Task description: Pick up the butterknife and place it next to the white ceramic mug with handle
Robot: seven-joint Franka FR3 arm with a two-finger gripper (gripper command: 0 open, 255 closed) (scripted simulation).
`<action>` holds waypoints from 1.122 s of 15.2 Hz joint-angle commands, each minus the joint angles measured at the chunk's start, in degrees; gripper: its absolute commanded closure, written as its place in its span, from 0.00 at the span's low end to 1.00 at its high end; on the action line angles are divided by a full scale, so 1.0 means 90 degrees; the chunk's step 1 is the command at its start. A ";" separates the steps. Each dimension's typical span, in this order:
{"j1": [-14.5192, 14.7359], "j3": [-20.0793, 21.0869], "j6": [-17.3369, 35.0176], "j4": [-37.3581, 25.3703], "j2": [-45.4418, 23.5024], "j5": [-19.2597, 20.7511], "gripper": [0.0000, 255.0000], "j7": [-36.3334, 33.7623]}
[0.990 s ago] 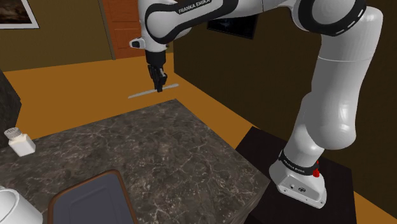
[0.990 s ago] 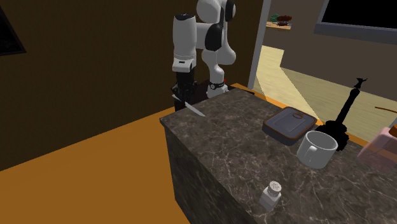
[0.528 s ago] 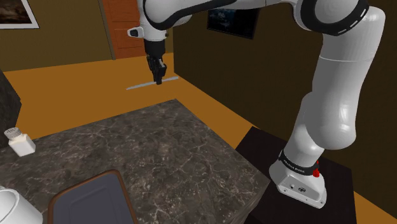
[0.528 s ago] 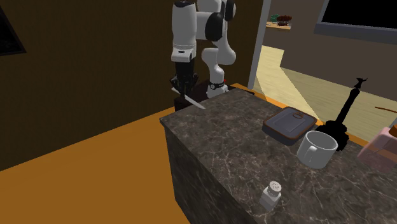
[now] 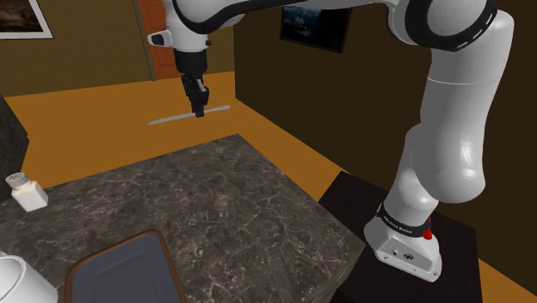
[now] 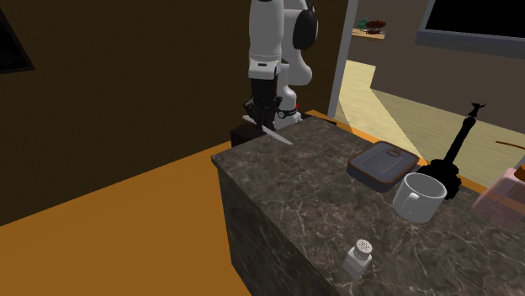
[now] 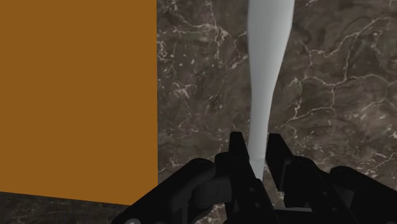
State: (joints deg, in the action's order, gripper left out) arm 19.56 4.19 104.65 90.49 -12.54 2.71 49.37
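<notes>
1. Dark marbled counter (image 5: 215,198) – much of it yet to cross toward the mug.
2. White mug (image 6: 419,196) – near the far end, just beside a dark tray (image 6: 383,161); placed plainly by the second exterior view. Could get knocked on a low approach.
3. Butterknife (image 5: 168,120) – aloft, roughly level, above the counter's edge; pinched off-centre at a narrow part, so may pivot or slip.
4. Gripper (image 7: 256,141) – clamped on the butterknife; clearest in the wrist view.

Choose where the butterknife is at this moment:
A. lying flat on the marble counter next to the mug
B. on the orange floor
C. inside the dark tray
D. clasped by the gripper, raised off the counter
D: the wrist view shows the gripper shut on the pale butterknife, with the marble counter beneath it.
</notes>
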 commanded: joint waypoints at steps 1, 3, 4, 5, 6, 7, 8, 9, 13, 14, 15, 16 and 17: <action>0.0167 0.0094 -0.0067 -0.0292 -0.0236 0.0047 1.00 -0.0270; 0.0347 0.0186 -0.0161 -0.0573 -0.0435 0.0097 1.00 -0.0539; 0.0439 0.0228 -0.0215 -0.0730 -0.0545 0.0124 1.00 -0.0671; 0.0533 0.0269 -0.0273 -0.0899 -0.0662 0.0152 1.00 -0.0801; 0.0628 0.0309 -0.0337 -0.1081 -0.0787 0.0182 1.00 -0.0930; 0.0727 0.0343 -0.0406 -0.1276 -0.0920 0.0212 1.00 -0.1056; 0.0827 0.0377 -0.0481 -0.1486 -0.1061 0.0243 1.00 -0.1180; 0.0931 0.0407 -0.0563 -0.1713 -0.1212 0.0276 1.00 -0.1302; 0.1371 0.0503 -0.0983 -0.2828 -0.1934 0.0417 1.00 -0.1756; 0.1491 0.0518 -0.1121 -0.3180 -0.2155 0.0455 1.00 -0.1860; 0.1616 0.0531 -0.1278 -0.3577 -0.2399 0.0495 1.00 -0.1958; 0.1751 0.0536 -0.1464 -0.4036 -0.2678 0.0535 1.00 -0.2050; 0.1891 0.0538 -0.1685 -0.4573 -0.2997 0.0577 1.00 -0.2131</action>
State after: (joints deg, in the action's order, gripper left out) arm 35.39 9.09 92.05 55.40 -35.98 7.46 30.78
